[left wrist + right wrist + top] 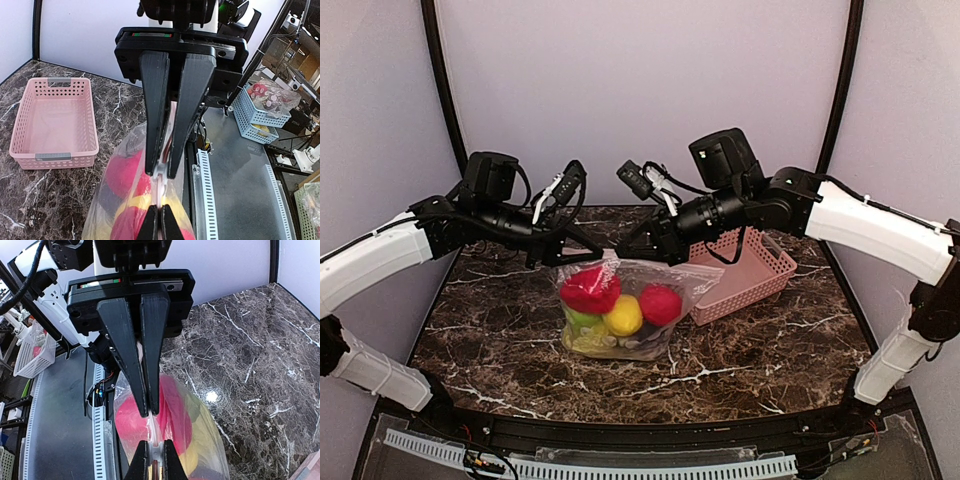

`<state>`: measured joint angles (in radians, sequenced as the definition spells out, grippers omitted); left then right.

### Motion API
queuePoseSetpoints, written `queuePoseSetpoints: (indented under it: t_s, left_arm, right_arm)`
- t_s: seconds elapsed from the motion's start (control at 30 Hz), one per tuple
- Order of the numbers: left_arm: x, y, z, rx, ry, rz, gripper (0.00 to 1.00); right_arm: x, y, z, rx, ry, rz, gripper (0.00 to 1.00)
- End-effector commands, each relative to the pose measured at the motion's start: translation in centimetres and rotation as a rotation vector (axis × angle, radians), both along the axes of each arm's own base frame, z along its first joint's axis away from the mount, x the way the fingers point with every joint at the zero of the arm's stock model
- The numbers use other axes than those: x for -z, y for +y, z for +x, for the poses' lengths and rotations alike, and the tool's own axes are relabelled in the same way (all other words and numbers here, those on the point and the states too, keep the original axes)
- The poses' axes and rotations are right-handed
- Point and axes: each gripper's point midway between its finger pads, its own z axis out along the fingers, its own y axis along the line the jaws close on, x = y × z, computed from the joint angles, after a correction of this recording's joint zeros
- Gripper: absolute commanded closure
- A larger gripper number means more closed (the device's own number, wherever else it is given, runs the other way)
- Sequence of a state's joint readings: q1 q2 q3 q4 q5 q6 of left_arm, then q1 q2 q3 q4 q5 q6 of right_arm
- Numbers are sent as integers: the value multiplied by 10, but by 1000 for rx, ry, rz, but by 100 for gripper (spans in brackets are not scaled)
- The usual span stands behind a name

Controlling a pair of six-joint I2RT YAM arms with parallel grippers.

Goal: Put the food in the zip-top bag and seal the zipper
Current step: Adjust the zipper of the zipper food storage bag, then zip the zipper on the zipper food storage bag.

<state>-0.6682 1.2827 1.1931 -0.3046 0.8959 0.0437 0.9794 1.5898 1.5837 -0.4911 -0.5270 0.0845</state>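
The clear zip-top bag (686,281) hangs over mid-table with the food in it: a red pepper (590,290), a yellow piece (624,315), a red round piece (660,303) and some green (579,320). Both grippers meet tip to tip at the bag's upper edge. My left gripper (588,256) (160,212) is shut on the zipper (161,192). My right gripper (628,250) (151,450) faces it and is shut on the same zipper (154,432), a short stretch of strip between the two. Red and yellow food shows through the bag (107,200) (210,440) below the jaws.
An empty pink lattice basket (752,277) (55,120) stands right of the bag. A white slotted rail (620,466) runs along the near table edge. Black frame posts and pale walls close the back and sides.
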Motion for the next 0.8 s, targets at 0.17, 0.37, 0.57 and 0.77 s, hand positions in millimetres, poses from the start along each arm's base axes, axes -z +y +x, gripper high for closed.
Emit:
queuePoseSetpoints:
  t_s: [0.17,0.37,0.57,0.77]
  left_arm:
    - [-11,-6,-10,48,-24,-39,99]
    - [-12,-7,-11,53,-28,-43,99]
    - [-12,-5,-10,41,-49,-35,99]
    - [-6,7,-1,-27,-96,21,99]
  right_arm:
    - [-20,14,1,-28,-26,75,100]
    - [-19,20,4,-29,-23,75,100]
    - [-20,20,5,-20,-27,74,100]
    - [-23,2,4,29,-46,57,100]
